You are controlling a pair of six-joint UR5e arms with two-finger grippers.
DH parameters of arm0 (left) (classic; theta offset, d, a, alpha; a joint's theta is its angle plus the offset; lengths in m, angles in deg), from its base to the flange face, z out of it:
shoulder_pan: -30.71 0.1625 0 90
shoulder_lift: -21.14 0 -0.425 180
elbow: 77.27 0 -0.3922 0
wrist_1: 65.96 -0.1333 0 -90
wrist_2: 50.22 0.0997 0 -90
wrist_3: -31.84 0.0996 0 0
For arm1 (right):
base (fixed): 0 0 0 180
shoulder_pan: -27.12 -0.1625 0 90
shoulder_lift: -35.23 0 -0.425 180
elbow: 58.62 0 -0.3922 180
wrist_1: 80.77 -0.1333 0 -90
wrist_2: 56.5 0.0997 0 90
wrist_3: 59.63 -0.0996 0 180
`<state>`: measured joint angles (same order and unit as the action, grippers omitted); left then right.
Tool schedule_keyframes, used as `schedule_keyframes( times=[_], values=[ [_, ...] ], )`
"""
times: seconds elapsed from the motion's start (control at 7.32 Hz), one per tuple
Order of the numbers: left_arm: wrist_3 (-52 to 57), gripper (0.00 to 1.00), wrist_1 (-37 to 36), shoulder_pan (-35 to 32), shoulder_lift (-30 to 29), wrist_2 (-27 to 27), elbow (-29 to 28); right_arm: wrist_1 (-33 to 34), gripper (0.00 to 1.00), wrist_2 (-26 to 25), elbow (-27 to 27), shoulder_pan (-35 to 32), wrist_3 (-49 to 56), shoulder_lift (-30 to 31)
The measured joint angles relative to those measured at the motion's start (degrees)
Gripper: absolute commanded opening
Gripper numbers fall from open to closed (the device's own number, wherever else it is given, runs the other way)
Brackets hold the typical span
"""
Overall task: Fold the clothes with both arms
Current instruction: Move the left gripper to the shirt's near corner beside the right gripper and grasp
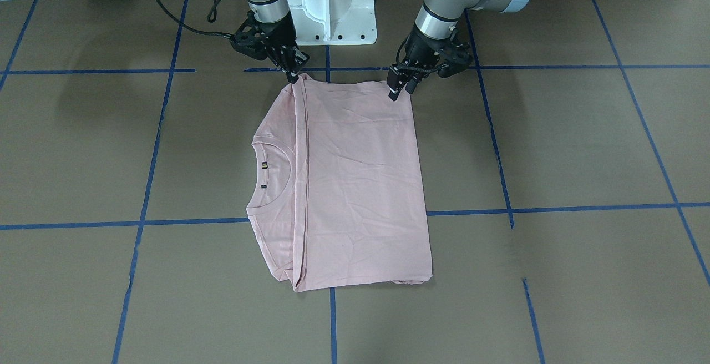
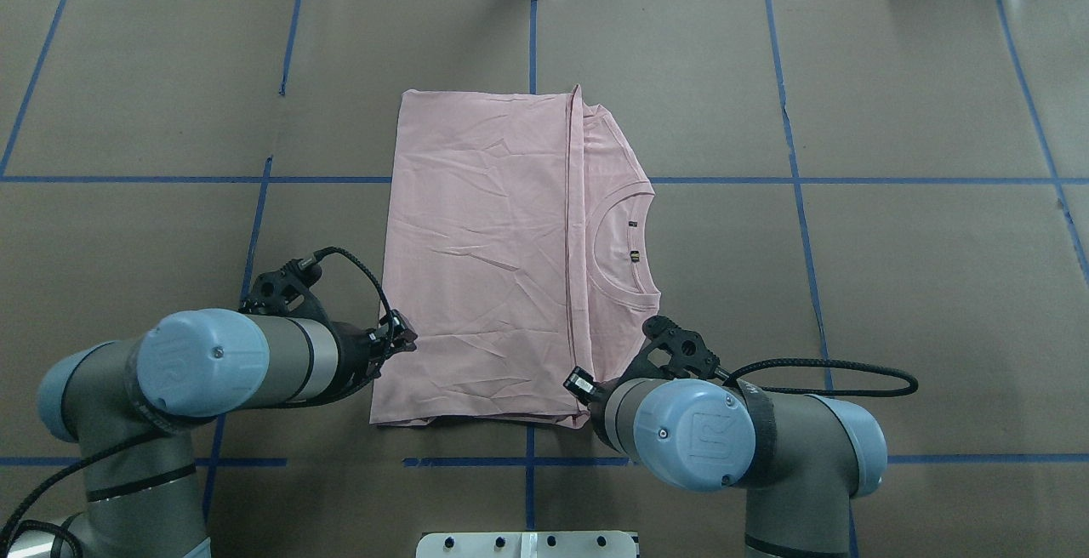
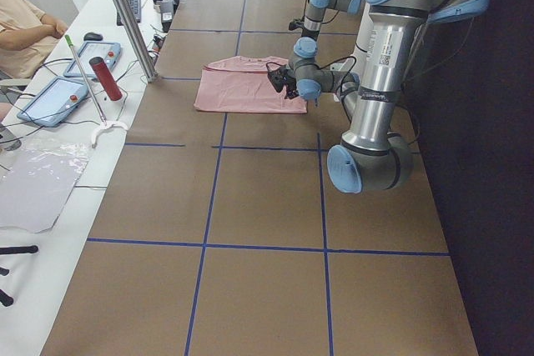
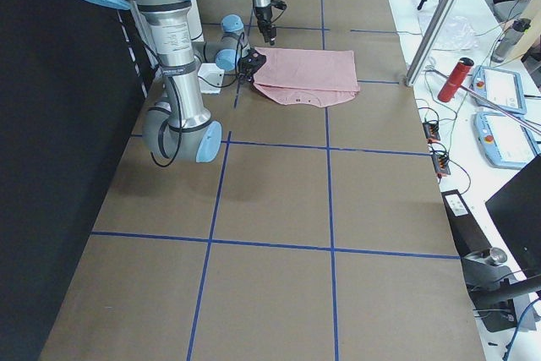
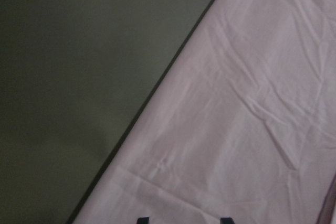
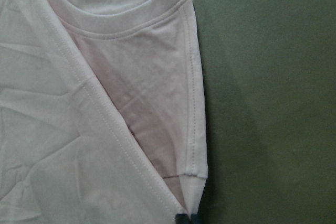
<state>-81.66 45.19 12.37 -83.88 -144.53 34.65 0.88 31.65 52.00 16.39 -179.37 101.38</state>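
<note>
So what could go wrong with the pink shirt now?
Two things, maybe. The right gripper seems to pinch only a corner of the T-shirt, so the cloth might slip out, or just one layer might lift. The left gripper is open and holds nothing; if only one side gets pulled, the fold could go crooked.

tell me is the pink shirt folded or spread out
Folded: the T-shirt is doubled over, its hem edge lying just short of the collar.
</note>
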Motion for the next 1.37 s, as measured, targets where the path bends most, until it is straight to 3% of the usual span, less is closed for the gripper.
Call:
schedule_keyframes(
  times=[0.68, 0.82, 0.96, 1.09, 1.23, 1.37],
  values=[
    [-1.75, 0.63, -5.52, 3.95, 0.22, 0.45, -0.45, 0.03, 0.0, 0.06, 0.03, 0.01, 0.02, 0.03],
    [-1.79, 0.58, -5.8, 4.28, 0.27, 0.45, -0.57, 0.01, 0.0, 0.03, 0.03, 0.01, 0.0, 0.03],
    [-1.8, 0.45, -5.92, 4.46, 0.29, 0.45, -0.61, 0.02, 0.0, 0.01, 0.03, 0.0, 0.0, 0.03],
    [-1.83, 0.18, -5.99, 4.59, 0.29, 0.45, -0.63, 0.05, 0.0, 0.01, 0.03, 0.01, -0.01, 0.03],
    [-2.08, 0.0, -6.02, 4.66, 0.32, 0.45, -0.67, 0.07, 0.0, 0.0, 0.03, 0.01, 0.0, 0.02],
    [-2.52, 0.0, -6.03, 4.72, 0.34, 0.45, -0.7, 0.07, 0.0, 0.0, 0.03, 0.01, -0.01, 0.03]
  ],
)
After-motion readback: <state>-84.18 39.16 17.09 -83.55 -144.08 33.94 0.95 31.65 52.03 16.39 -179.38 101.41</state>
